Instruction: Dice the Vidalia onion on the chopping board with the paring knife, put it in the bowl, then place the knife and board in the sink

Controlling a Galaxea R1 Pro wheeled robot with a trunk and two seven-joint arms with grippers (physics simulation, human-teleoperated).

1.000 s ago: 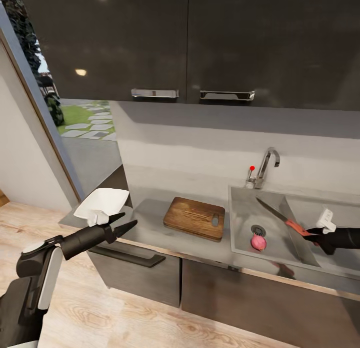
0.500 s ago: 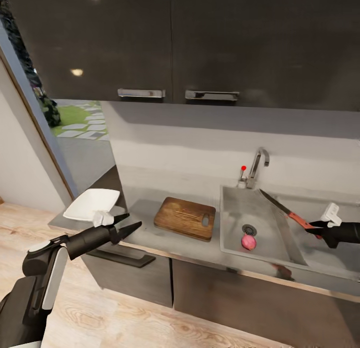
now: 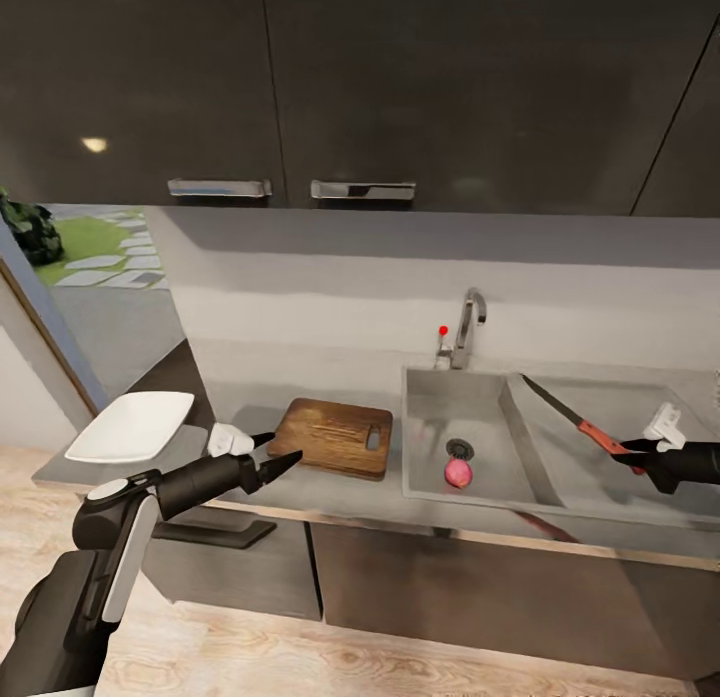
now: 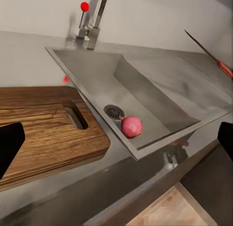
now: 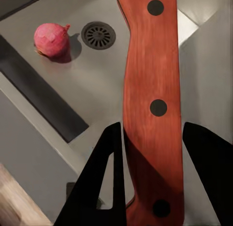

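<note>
- Since a second ago our head view has swung, so the whole scene sits further left in frame; against the sink, the knife has risen a bit, blade now over the drainboard, and the board, onion and bowl have not shifted on their surfaces.
- Vidalia onion (image 3: 458, 472) sits on the sink (image 3: 430, 402) floor, just beside the round drain (image 3: 459, 447).
- Paring knife (image 3: 574, 421) is held in the air over the drainboard (image 3: 600, 477), tip pointing toward the tap (image 3: 467, 327).
- Our right gripper (image 3: 632, 459) has its jaws clamped on the knife's red-orange handle.
- Chopping board (image 3: 334, 436) lies flat on the countertop (image 3: 240, 422), just left of the sink.
- Bowl (image 3: 132, 426) rests on the counter's left end, well apart from the board.
- Our left gripper (image 3: 281, 454) hovers at the counter's front edge near the board, jaws apart, holding nothing.
</note>
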